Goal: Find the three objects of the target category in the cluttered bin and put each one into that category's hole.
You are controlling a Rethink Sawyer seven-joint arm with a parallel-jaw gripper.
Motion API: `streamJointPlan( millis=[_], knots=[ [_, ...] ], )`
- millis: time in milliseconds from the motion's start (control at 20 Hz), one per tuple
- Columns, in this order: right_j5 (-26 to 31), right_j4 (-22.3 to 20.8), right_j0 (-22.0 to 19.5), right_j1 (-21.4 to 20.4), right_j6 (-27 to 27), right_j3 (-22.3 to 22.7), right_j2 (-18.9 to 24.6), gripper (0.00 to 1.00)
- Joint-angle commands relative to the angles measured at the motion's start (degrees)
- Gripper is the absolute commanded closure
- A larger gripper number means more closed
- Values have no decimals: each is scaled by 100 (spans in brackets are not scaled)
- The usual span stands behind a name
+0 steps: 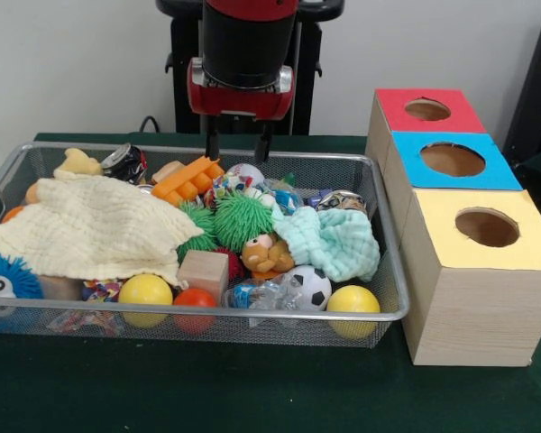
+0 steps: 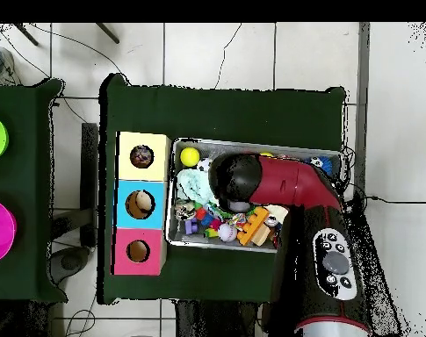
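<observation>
At frame centre, one floral cloth piece (image 1: pixel 224 185) shows crumpled red, blue and white below the gripper (image 1: pixel 238 150), fingers parted, empty.

I see a dark green table (image 1: pixel 252 397); on it the wire-mesh bin (image 1: pixel 392 271) sits left, three wooden boxes (image 1: pixel 473 307) just beside it on the right.

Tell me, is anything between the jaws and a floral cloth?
The open gripper hangs close above one floral cloth, which is wedged between the orange toy and a baseball. Nothing visibly covers it. Another floral piece lies under the pale-yellow cloth.
</observation>
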Motion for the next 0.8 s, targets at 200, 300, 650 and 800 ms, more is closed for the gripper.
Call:
streamJointPlan(
  millis=[200,300,650,800],
  knots=[
    [-636,-616,-71,635,-262,702,456,0],
    [-698,-676,-53,680,-214,655,438,0],
    [-741,-928,-10,921,-116,326,371,0],
    [-701,-1002,8,987,-71,299,331,0]
  ],
)
